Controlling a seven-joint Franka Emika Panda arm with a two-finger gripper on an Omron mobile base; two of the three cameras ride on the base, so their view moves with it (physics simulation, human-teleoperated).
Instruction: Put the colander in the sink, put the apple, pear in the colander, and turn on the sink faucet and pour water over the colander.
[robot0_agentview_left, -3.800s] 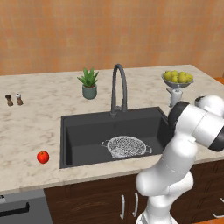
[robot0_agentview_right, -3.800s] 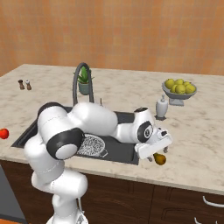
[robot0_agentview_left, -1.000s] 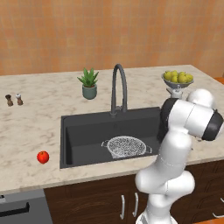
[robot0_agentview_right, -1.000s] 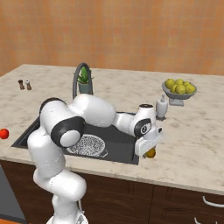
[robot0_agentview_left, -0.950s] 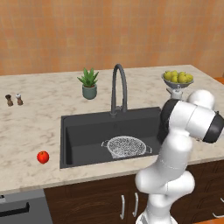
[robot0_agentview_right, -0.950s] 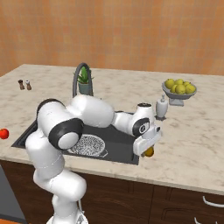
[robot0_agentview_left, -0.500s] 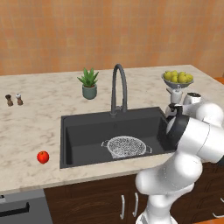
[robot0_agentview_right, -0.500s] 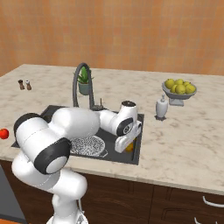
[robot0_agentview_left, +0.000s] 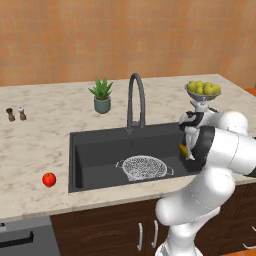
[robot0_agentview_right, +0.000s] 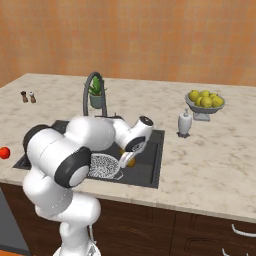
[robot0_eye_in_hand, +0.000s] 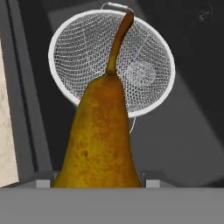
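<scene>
Pear | clamped between gripper fingers, stem pointing ahead | carried above sink, right of colander | colander lies left and below along pear's long axis (apple waits on near-left counter) | next: shift left, lower, release

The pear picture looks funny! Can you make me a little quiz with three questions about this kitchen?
1. True or false: the pear is held between the jaws, over the sink.
2. Where is the apple? A in the colander, B on the counter left of the sink, C in the fruit bowl.
3. Fill in: the colander sits inside the ____, with no fruit in it.

Key:
1. True. The pear hangs above the basin, near the colander.
2. B.
3. sink.
</scene>
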